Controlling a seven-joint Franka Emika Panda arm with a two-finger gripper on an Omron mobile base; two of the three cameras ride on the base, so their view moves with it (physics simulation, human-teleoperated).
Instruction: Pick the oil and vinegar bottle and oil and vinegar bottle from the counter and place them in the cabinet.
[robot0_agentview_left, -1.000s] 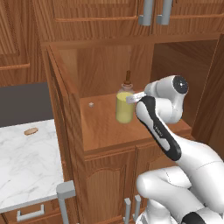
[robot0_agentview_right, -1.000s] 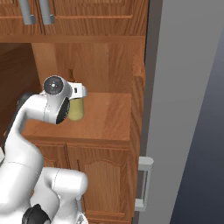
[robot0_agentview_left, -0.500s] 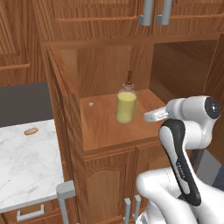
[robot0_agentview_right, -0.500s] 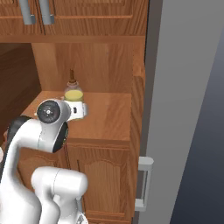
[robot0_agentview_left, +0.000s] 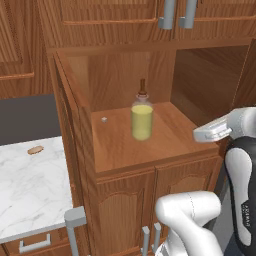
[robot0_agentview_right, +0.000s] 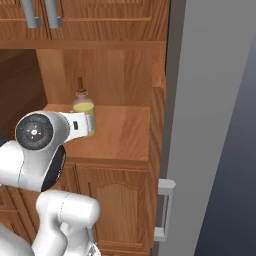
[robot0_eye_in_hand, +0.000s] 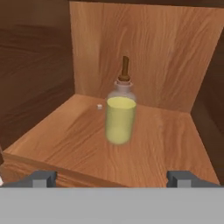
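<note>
Fingers (robot0_eye_in_hand: 41, 178): both dark tips stand far apart at the lower edge of the hand view, one at each side, with nothing between them; the gripper (robot0_eye_in_hand: 111, 179) is spread wide and holds no object. The tips sit in front of the shelf edge, short of the bottle and not touching it.

Clear bottle (robot0_agentview_left: 142, 118): tall and cylindrical, filled with pale yellow liquid, with a brown neck and stopper; it stands upright on the floor of the shelf compartment, roughly central and toward the back wall; free of all contact with the arm. In the right base view the clear bottle (robot0_agentview_right: 84, 109) appears just behind the white wrist, which hides part of its lower body; in the hand view the clear bottle (robot0_eye_in_hand: 120, 113) stands straight ahead, between the two tips but deeper in the compartment.

Cabinet (robot0_agentview_left: 125, 155): reddish-brown wood, with an open compartment above two lower doors; upper doors with grey bar handles (robot0_agentview_left: 176, 13) sit above the opening. A small pale peg (robot0_agentview_left: 104, 119) shows on the shelf floor left of the bottle.

Arm (robot0_agentview_left: 240, 150): white link rising at the right of the left base view, with the hand level with the shelf and just outside its front right corner.

Marble counter (robot0_agentview_left: 27, 192): left of the cabinet and lower; a small brown item (robot0_agentview_left: 35, 149) lies on it; too small to identify.
</note>
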